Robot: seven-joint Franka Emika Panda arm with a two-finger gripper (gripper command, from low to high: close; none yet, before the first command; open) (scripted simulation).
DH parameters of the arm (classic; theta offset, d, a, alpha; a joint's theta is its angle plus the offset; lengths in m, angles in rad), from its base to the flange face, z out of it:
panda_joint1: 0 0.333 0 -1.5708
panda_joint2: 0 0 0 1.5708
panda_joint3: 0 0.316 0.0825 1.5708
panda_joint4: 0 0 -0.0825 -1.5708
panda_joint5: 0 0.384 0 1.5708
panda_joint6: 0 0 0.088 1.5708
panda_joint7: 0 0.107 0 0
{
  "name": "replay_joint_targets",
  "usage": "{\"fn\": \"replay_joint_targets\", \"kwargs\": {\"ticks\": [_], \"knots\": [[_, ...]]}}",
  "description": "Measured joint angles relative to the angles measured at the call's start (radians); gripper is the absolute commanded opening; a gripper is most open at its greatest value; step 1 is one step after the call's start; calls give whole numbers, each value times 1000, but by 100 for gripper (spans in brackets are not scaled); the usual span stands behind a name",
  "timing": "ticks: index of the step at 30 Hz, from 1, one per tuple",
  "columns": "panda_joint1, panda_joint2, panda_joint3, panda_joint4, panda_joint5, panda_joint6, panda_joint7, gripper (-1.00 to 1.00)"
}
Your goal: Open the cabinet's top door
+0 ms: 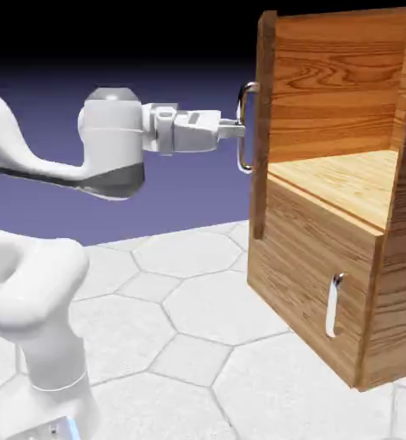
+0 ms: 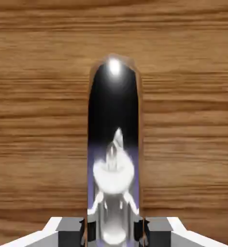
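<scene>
Exterior view shows the hand closed on the handle of the top door, swung open at the cabinet's left side (presumably gripped there so the arm can control the swing).

Exterior view: stands off to the side, looking slightly down; arm at the frame's left, cabinet at its right, both cut by the edges
Hand view: from the hand, looking along the gripper straight at the wood of the top door, very near; door fills most of the frame
Shared: top door and its handle, upper right in the exterior view, centre to bottom in the hand view
</scene>
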Motion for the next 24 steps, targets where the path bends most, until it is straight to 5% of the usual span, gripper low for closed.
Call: {"fn": "replay_joint_targets", "kwargs": {"ticks": [13, 24], "knots": [[301, -250, 179, -113, 498, -517, -344, -100], [388, -302, 518, 24, 815, -995, -398, -100]]}}
